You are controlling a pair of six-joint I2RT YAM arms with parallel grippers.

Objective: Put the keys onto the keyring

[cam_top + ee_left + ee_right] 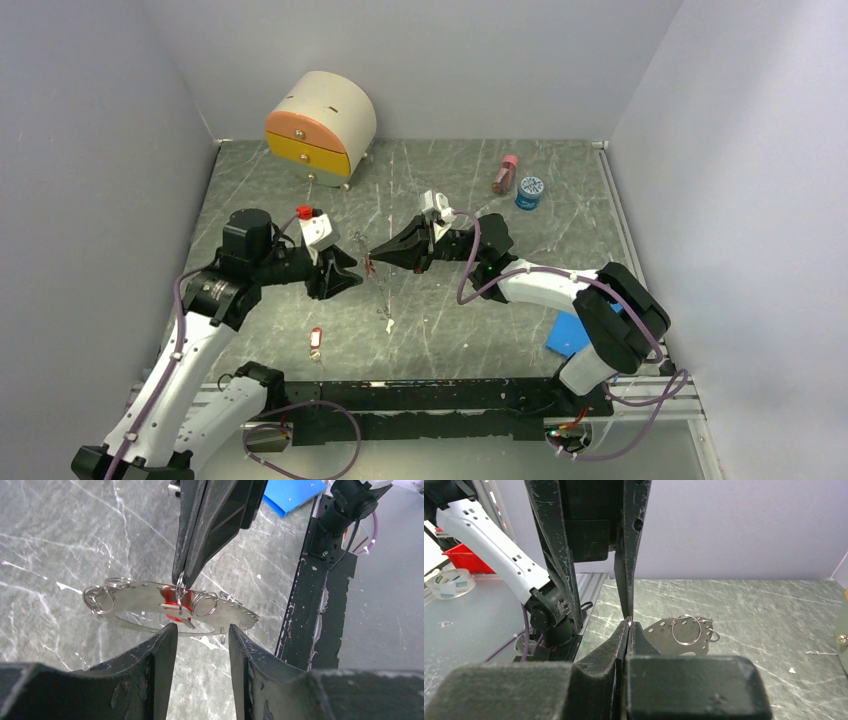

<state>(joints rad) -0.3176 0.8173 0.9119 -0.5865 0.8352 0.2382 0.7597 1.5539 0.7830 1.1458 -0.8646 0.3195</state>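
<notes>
Marbled grey tabletop (570, 230); your right gripper (181, 579) is pinched shut on a split ring (180, 589) with a red-tagged key (172, 602), hard against the keyring (140, 592) plate. Your left gripper (200, 632) stands half open, empty, just beside it; a spare key (316, 342) lies well apart. Nudge it and that thin pinch could slip, dropping ring and key.

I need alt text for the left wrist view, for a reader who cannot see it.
The right gripper, shut, pinches a small split ring beside a red key tag, at a flat curved metal plate with holes and rings. Below, the left gripper stands open and empty over the marbled table.
</notes>
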